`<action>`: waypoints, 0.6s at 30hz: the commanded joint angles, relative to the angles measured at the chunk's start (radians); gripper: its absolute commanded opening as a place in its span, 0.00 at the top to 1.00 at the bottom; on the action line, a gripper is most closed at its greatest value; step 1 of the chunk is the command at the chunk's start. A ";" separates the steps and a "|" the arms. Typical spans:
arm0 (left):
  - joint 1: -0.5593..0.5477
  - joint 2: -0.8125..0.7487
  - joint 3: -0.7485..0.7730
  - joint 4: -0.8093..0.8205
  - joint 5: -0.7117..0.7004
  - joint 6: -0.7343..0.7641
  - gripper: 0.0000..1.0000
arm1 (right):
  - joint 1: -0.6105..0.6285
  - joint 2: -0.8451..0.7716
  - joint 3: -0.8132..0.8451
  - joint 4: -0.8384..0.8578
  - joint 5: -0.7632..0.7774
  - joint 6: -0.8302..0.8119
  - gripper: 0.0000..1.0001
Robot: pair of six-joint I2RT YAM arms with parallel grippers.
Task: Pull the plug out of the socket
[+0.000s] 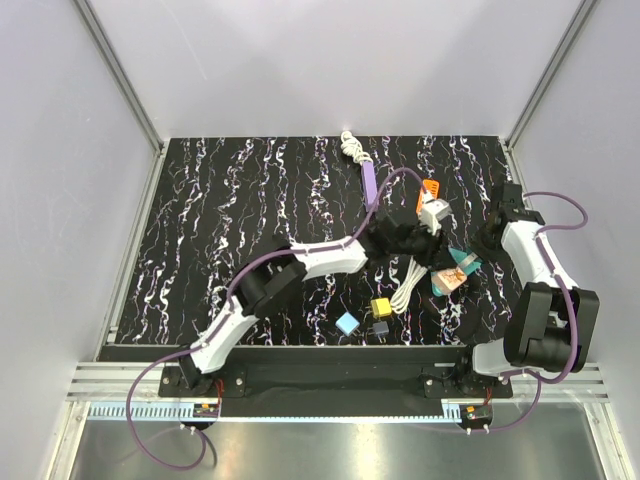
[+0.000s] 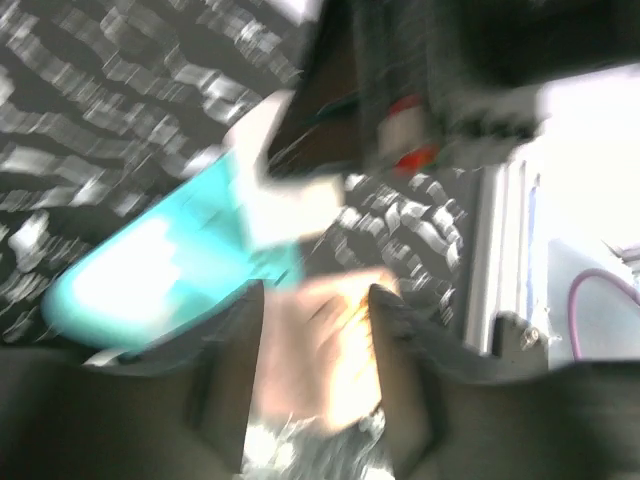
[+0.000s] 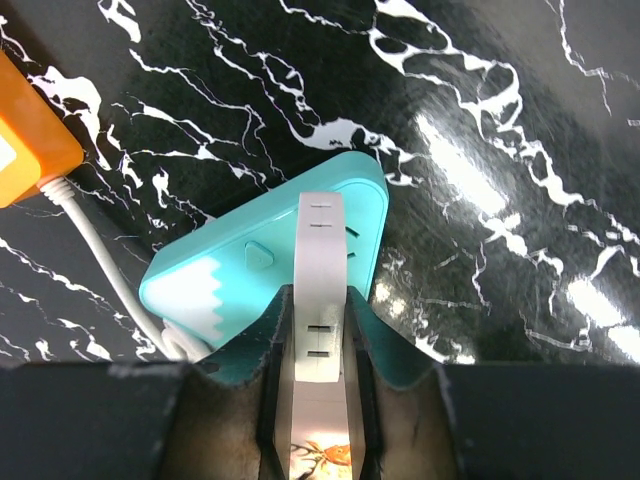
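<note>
Now, your left gripper (image 2: pixel 315 305) straddles a pale piece, likely the plug (image 2: pixel 320 380), just beside the teal socket (image 3: pixel 250 265). Blur hides whether those fingers grip it or stand loose, so I cannot tell. It seems to lie lengthwise between the fingers, pointing away from the socket. Further right, your right gripper (image 3: pixel 318 300) pinches the socket's white strip. Your left arm is nearer the plug.

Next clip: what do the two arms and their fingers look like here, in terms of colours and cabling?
Both arms alternate white shells with black joints. The left arm and the right arm each carry a purple cable that runs from the base in loose loops along the links. The right arm's lower joint is a bulky black housing. The fingers are dark and flat-sided. No markings are legible.
</note>
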 commanded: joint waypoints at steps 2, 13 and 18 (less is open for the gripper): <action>0.114 -0.077 -0.083 -0.072 0.109 0.021 0.38 | 0.001 -0.020 -0.011 0.076 0.004 -0.086 1.00; 0.208 0.082 0.032 -0.053 0.249 -0.086 0.29 | -0.006 -0.007 -0.003 0.105 -0.040 -0.129 1.00; 0.207 0.131 0.035 0.066 0.277 -0.148 0.30 | -0.006 -0.020 -0.011 0.113 -0.057 -0.137 1.00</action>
